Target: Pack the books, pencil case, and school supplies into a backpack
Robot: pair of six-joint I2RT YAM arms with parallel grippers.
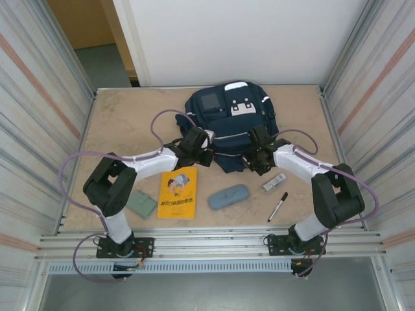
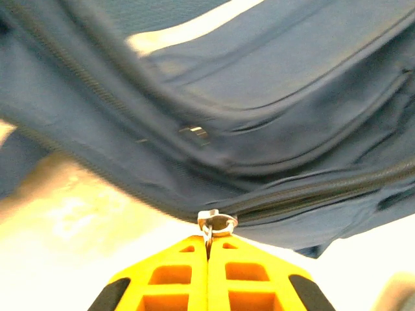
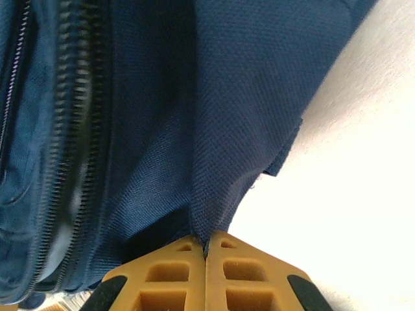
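Observation:
The navy backpack (image 1: 227,116) lies at the back middle of the table. My left gripper (image 1: 206,154) is at its near left edge, shut on a small metal zipper pull (image 2: 217,223) of the open zipper. My right gripper (image 1: 249,159) is at the near right edge, shut on a fold of the backpack's fabric (image 3: 214,214). The yellow book (image 1: 177,192) lies flat in front of the backpack, with the blue-grey pencil case (image 1: 228,196) to its right. A black marker (image 1: 277,207), a silvery bar (image 1: 273,181) and a grey-green pad (image 1: 141,203) lie loose on the table.
Corrugated walls (image 1: 39,116) close in the table on both sides, and a white panel stands behind it. A metal rail (image 1: 214,243) runs along the near edge between the arm bases. Purple cables loop beside each arm.

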